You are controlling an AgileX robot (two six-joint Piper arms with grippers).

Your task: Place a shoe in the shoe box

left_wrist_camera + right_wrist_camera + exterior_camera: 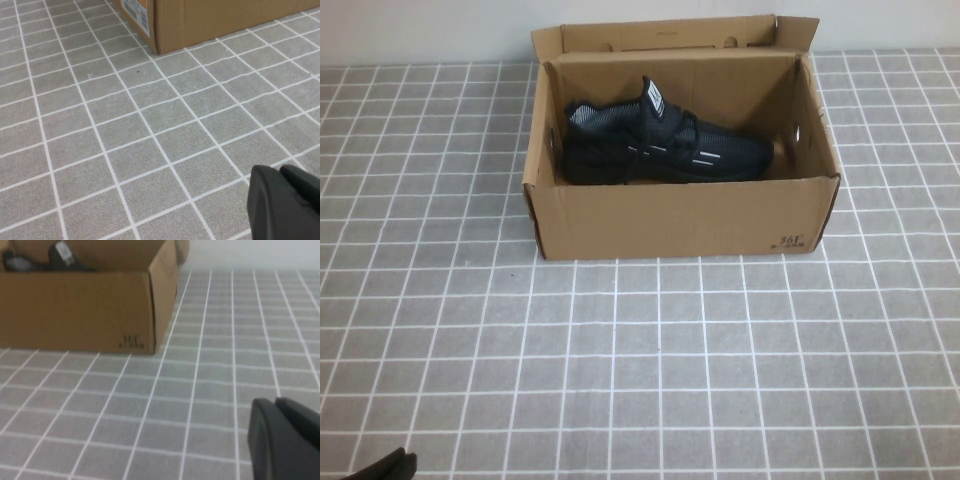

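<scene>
The shoe is seen lying inside the shoe box on the tiled tabletop; the placing is judged done; the left claw is parked low and the right claw is moving, both closed, nothing gripped.

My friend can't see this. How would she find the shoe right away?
Look for the brown cardboard shoe box standing open on the grey tiled table. Lying inside it is the shoe, all black with white dashes on its side and a white tongue label. The left gripper waits low over the tiles on the near side of the box while the right gripper is moving, both holding nothing.
</scene>
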